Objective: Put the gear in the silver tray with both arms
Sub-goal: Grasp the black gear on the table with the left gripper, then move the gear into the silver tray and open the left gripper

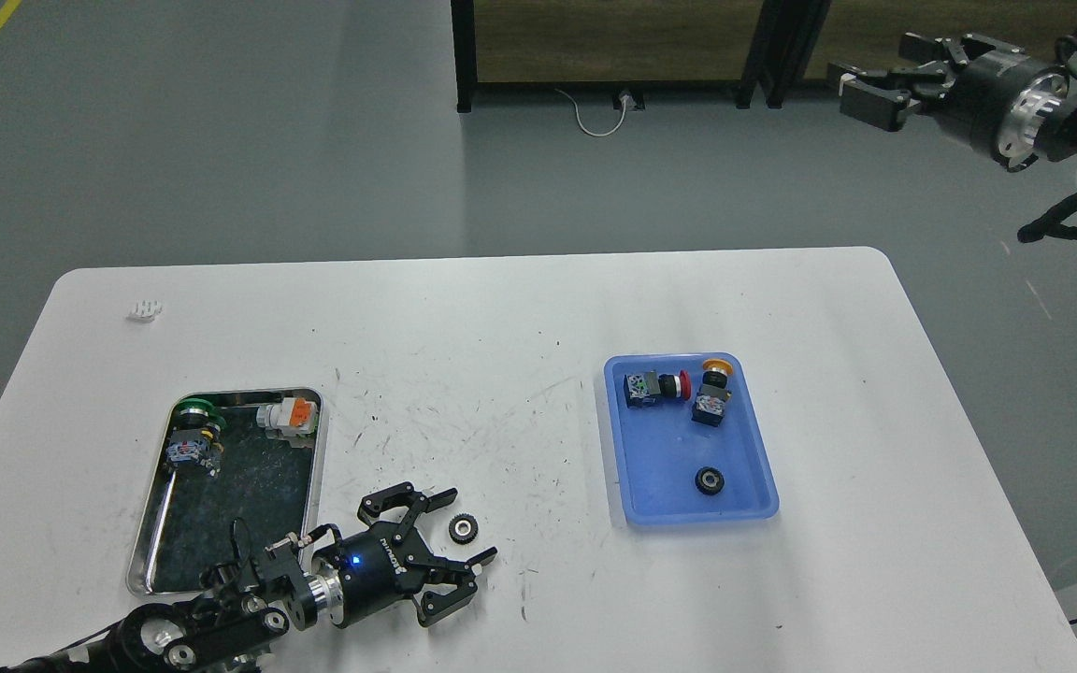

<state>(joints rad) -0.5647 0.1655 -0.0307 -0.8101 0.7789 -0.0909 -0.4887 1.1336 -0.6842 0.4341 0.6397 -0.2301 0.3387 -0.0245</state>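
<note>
Left gripper (464, 540) spread wide around a gear (461, 529) on the worktop (501, 308), silver tray (319, 449) just left holding two switches, blue tray (763, 467) right, right gripper (861, 92) raised, released.

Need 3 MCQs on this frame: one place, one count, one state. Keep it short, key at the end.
1. Where is the loose black gear nearest the left claw?
A. On the white table between the claw's fingers
B. In the silver tray
C. In the blue tray

2. How many push-button parts lie in the blue tray?
A. None
B. Two
C. Four

3. What state is the left claw in?
A. Shut on the gear
B. Open, fingers spread
C. Out of view

Key:
1 A, the gear sits on the tabletop, right of the silver tray.
2 B, one red-capped, one orange-capped, plus another gear.
3 B, gaps show between its fingers and the gear.
</note>
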